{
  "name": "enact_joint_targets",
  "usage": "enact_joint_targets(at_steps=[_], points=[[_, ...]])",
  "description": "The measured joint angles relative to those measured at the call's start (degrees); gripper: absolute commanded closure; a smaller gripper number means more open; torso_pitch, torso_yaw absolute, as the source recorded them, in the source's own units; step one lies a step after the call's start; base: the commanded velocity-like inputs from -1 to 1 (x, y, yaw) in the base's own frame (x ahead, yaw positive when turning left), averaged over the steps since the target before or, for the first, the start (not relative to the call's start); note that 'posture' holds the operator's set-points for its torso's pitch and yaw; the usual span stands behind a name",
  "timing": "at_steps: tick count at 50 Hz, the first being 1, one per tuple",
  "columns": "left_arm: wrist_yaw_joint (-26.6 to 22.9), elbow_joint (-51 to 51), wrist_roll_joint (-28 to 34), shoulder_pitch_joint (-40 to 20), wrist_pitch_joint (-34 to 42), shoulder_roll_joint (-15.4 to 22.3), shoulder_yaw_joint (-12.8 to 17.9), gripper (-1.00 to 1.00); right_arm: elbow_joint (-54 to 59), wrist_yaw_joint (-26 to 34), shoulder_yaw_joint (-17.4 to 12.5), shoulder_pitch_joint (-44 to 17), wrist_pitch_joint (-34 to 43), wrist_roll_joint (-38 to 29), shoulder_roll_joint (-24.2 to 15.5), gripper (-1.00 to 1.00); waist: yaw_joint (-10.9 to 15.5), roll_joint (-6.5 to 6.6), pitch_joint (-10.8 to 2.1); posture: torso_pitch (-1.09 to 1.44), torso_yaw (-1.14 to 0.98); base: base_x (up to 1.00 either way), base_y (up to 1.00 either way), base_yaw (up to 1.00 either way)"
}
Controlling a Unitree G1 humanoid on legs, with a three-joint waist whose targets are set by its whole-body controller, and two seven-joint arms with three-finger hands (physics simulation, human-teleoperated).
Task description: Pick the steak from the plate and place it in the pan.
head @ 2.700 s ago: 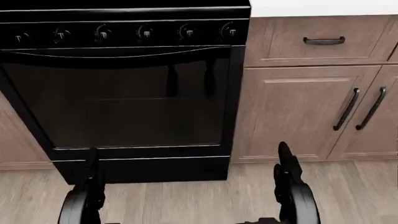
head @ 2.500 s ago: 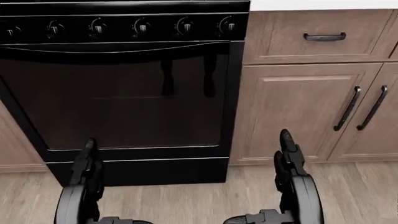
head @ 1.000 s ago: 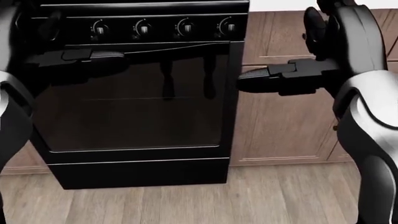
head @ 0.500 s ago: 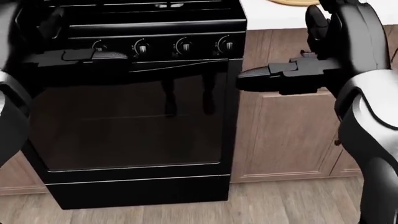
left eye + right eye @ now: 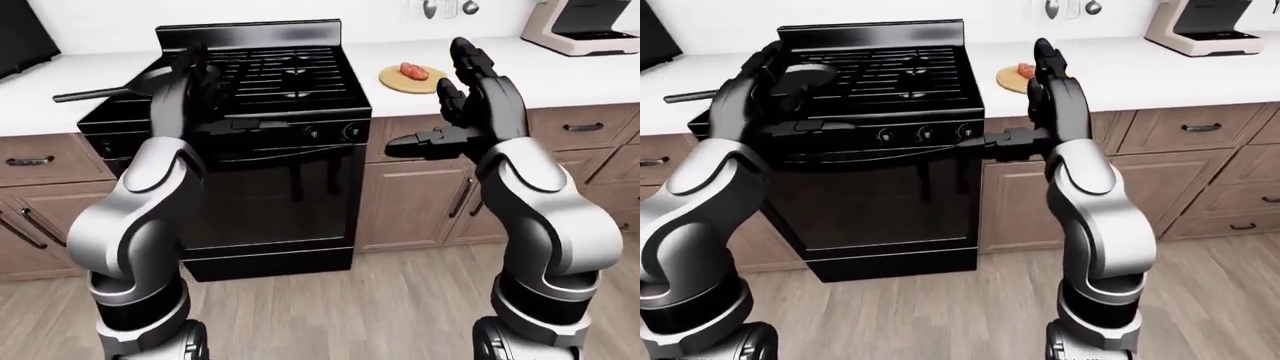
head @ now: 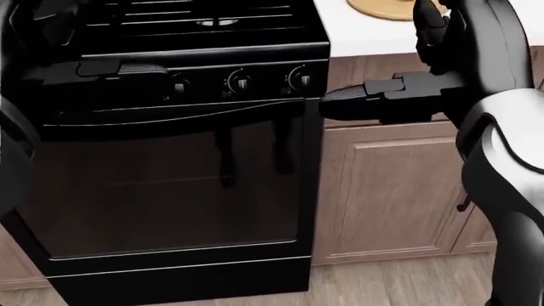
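Left-eye view: the steak [image 5: 413,71] lies on the plate [image 5: 392,80], just up-left of the right hand [image 5: 462,112] — long axis slanting up-left to down-right. Both hands are spread wide, holding nothing.

Right-eye view: the pan [image 5: 800,78] sits just right of the left hand [image 5: 748,96].

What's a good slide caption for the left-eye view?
Humanoid faces a black stove with both hands raised and open; the steak waits on its plate on the counter.

Red steak [image 5: 413,71] flat on round plate [image 5: 392,79]; dark pan [image 5: 805,77] (long-handled) on stove.
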Motion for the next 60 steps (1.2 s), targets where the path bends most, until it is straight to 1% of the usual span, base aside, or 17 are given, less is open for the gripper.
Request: enact_joint_targets(at_steps=[5, 13, 15, 19, 23, 26, 29, 32, 36, 39, 40, 43, 45, 50, 52, 57, 60], points=[[0.7, 0.32, 0.42, 0.4, 1.42, -0.22, 0.47, -1.0, 0.47, 0.42, 0.55, 0.58, 0.84, 0.78, 0.05, -1.0, 0.61, -1.08, 0.0, 0.0, 0.0, 0.16, 0.0, 0.0], [0.36, -0.02, 0.24, -0.22, 0.12, -0.31, 0.27, -1.0, -1.66, -0.46, 0.21, -1.2, 1.19, 0.78, -0.26, -1.0, 0.94, -6.67, -0.58, 0.0, 0.0, 0.16, 0.0, 0.0], [0.22, 0.31, 0.03, 0.28, 0.34, -0.84, -0.69, -1.0, -1.81, -0.77, -0.45, -0.85, 2.0, 0.72, -0.37, -1.0, 0.31, -5.91, 0.21, 0.0, 0.0, 0.16, 0.0, 0.0], [-0.19, 0.75, -0.54, 0.16, 1.23, -0.77, -1.23, -1.0, -1.17, -1.13, -0.69, -0.71, 2.77, 0.56, -0.59, -1.0, 0.21, -5.31, -0.05, 0.0, 0.0, 0.15, 0.0, 0.0], [-0.07, -0.24, -0.31, -0.33, 0.48, -0.38, -0.18, -1.0, -1.56, -0.87, -0.53, -0.74, 1.65, 0.74, -0.69, -1.0, 0.04, -2.67, 0.27, 0.0, 0.0, 0.16, 0.0, 0.0], [0.0, -0.43, -0.22, -0.64, 0.23, -0.03, -0.15, -1.0, -1.1, -0.76, -0.36, -0.69, 0.82, 0.65, -0.57, -1.0, -0.3, 0.26, -0.29, 0.0, 0.0, 0.16, 0.0, 0.0], [0.12, 0.84, 0.3, 0.6, 0.08, 0.04, 0.52, -1.0, -0.28, -0.38, 0.92, 0.17, 0.89, 1.04, 0.15, -1.0, 0.53, -0.43, 0.41, 0.0, 0.0, 0.16, 0.0, 0.0], [0.09, 1.92, 0.96, 0.92, 0.02, 0.0, 0.25, -1.0, -0.39, -0.17, 0.81, -0.11, 1.78, 1.45, 0.03, -1.0, 0.71, -1.16, -0.05, 0.0, 0.0, 0.15, 0.0, 0.0], [-0.36, 1.12, 1.11, 0.48, -0.62, -0.08, -0.07, -1.0, -1.72, -0.61, -0.34, -1.13, 1.52, 1.61, 0.04, -1.0, 0.93, -3.78, -0.1, 0.0, 0.0, 0.16, 0.0, 0.0], [-0.28, 0.43, 0.87, -0.46, -0.17, 0.06, 0.44, -1.0, -2.51, -1.12, -0.35, -1.96, 1.91, 2.13, -0.12, -1.0, 1.16, -7.01, -0.59, 0.0, 0.0, 0.16, 0.0, 0.0], [-0.1, -0.03, 0.67, -0.53, 0.16, -0.37, 0.42, -1.0, -2.62, -1.23, -0.51, -1.69, 1.94, 2.29, -0.37, -1.0, 0.68, -6.34, -0.39, 0.0, 0.0, 0.16, 0.0, 0.0], [-0.06, -0.16, -0.45, -0.45, 1.33, -0.51, -0.41, -1.0, -2.06, -1.83, -1.11, -1.01, 2.9, 2.22, -0.46, -1.0, 0.02, -6.48, -0.09, 0.0, 0.0, 0.15, 0.0, 0.0], [-0.15, 0.25, -0.74, -0.38, 1.37, -0.37, -0.49, -1.0, -1.66, -2.04, -1.01, -1.29, 3.19, 2.2, -0.52, -1.0, 0.14, -5.7, -0.25, 0.0, 0.0, 0.17, 0.0, 0.0], [0.08, -0.08, -0.55, -0.64, 0.67, -0.09, -0.13, -1.0, -1.79, -1.88, -0.73, -1.3, 1.9, 2.63, -0.65, -1.0, -0.12, -2.13, 0.35, 0.0, 0.0, 0.16, 0.0, 0.0], [0.16, -0.24, -0.59, -0.78, 0.62, -0.04, -0.09, -1.0, -1.5, -1.87, -0.76, -1.43, 1.7, 2.69, -0.72, -1.0, -0.35, 0.21, 0.02, 0.0, 0.0, 0.16, 0.0, 0.0], [0.55, 1.15, 0.12, 0.44, 0.97, 0.26, 0.66, -1.0, -0.55, -1.42, 0.88, -0.65, 2.16, 3.45, 0.05, -1.0, 0.88, -0.58, 0.09, 0.0, 0.0, 0.15, 0.0, 0.0], [0.57, 0.66, 0.18, -0.17, 1.01, 0.25, 0.42, -1.0, -1.03, -1.36, 0.37, -1.04, 1.94, 3.52, -0.23, -1.0, 0.77, -2.13, -0.41, 0.0, 0.0, 0.12, 0.0, 0.0]])
